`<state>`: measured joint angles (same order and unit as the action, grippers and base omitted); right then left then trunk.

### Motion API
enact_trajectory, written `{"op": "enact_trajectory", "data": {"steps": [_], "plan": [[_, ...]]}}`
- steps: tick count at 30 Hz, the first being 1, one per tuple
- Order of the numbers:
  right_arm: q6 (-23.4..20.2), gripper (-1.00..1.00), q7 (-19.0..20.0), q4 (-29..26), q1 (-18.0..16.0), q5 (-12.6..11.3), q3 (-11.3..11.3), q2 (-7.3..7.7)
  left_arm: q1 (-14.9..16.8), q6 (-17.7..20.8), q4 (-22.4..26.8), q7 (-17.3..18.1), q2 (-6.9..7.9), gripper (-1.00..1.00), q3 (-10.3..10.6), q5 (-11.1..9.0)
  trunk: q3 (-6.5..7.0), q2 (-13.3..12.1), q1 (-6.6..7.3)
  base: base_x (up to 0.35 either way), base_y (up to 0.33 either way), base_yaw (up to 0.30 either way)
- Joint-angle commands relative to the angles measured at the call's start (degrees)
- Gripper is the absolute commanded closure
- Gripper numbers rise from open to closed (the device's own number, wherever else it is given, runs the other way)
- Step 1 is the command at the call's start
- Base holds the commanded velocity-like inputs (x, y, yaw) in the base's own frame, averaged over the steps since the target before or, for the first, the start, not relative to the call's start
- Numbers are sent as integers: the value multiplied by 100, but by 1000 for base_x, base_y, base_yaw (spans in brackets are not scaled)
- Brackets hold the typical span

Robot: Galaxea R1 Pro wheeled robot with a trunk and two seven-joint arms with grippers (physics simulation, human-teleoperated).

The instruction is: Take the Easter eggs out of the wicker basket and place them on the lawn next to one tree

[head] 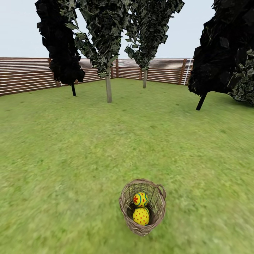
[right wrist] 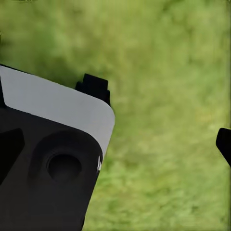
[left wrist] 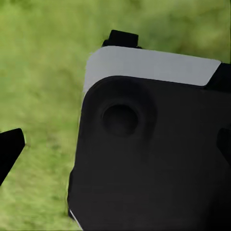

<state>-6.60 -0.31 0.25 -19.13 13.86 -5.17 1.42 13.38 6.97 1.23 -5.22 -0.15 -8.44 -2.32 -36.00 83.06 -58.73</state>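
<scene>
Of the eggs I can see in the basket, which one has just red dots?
The lower egg, nearer the camera in the wicker basket: plain yellow with red dots. The egg above it carries a red flower and blue bands instead.

Right wrist camera, for your check | mottled green grass lawn (right wrist: 163,72) spreads blurred behind everything | a large black rounded robot body with pale grey top panel (right wrist: 48,168) blocks one lower corner, a round recess in its face | two dark fingertips poke in at the frame's left and right edges | your gripper's jaw state is unreadable here
</scene>
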Motion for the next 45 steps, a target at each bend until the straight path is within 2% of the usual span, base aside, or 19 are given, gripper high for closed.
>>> {"op": "enact_trajectory", "data": {"steps": [1, 2, 4, 5, 7, 8, 10, 12, 14, 16, 20, 22, 24, 28, 30, 32, 33, 38, 45], "plan": [[-21, -100, 3, -4, -7, 16, -41, -4, 6, 36, 32, -17, 69, -100, -27, -18, -5, 2, 0, 0, 0, 0], [-191, -100, 13, -330, -94, 12, -37, 5, 512, 78, 895, -22, 285, -100, -24, -9, -5, 2, 0, 0, 0, 0], [-463, -100, 16, -613, -228, 7, -34, 17, 800, 90, 1195, -18, 277, -100, -25, -12, -5, 2, 0, 0, 0, 0], [-1291, -100, 20, -1247, -565, -18, -25, 23, 1426, 298, 1417, -15, 238, -100, -26, -23, -5, 2, 0, 0, 0, 0], [-1848, -100, 24, -1658, -788, -35, -15, 24, 1770, 703, 1470, -12, 228, -100, -26, -27, -5, 2, 0, 0, 0, 0], [-2614, -100, 36, -2251, -1102, -54, -2, 21, 2214, 1400, 1632, -8, 220, -100, -28, -36, -5, 2, 0, 0, 0, 0], [-3221, -100, 43, -2824, -1404, -64, 16, 18, 2572, 2013, 1967, -7, 200, -100, -32, -59, -5, 2, 0, 0, 0, 0], [-3600, -100, 51, -3310, -1677, -82, 26, 22, 2796, 2453, 2424, -7, 108, -100, -36, -73, -5, 2, 0, 0, 0, 0], [-3782, -100, 57, -3697, -1891, -94, 43, 28, 2910, 2883, 2961, -4, 21, -100, -47, -85, -5, 2, 0, 0, 0, 0], [-3906, -100, 57, -4108, -2020, -105, 182, 35, 2967, 3457, 3589, 2, -79, -100, -103, -100, -5, 2, 0, 0, 0, 0], [-4184, -100, 63, -4529, -2067, -105, 476, 33, 2986, 3667, 3861, -8, -241, -100, -433, -283, -5, 2, 0, 0, 0, 0], [-4325, -100, 65, -4750, -2077, -104, 589, 39, 2990, 3655, 3919, -12, -319, -100, -709, -534, -5, 2, 0, 0, 0, 0], [-4377, -100, 65, -4858, -2081, -103, 631, 42, 2988, 3650, 3932, -13, -337, -100, -817, -670, -5, 2, 0, 0, 0, 0], [-4434, -100, 224, -4950, -2083, -113, 682, 141, 2987, 3644, 3830, 33, -372, -100, -907, -799, -5, 2, 0, 0, 0, 0], [-4454, -100, 838, -4962, -2079, -95, 687, 241, 2982, 3662, 3721, 32, -386, -100, -912, -810, -5, 2, 0, 0, 0, 0], [-4455, -100, 1162, -4958, -2080, -69, 681, 268, 2971, 3668, 3566, 31, -390, -100, -912, -809, -5, 2, 0, 0, -102, 0], [-4455, -100, 1283, -4957, -2079, -69, 678, 278, 2966, 3655, 3268, 39, -390, -100, -909, -803, -5, 2, 0, 0, -242, 0], [-4455, -100, 1397, -4956, -2077, -71, 656, 265, 2960, 3550, 2536, 31, -405, -100, -906, -797, -5, 2, 0, 50, -306, 0], [-4445, -100, 1410, -4940, -2077, -66, 646, 259, 2960, 3444, 2409, 16, -445, -100, -906, -796, -5, 2, 0, 153, -324, 0]]}}
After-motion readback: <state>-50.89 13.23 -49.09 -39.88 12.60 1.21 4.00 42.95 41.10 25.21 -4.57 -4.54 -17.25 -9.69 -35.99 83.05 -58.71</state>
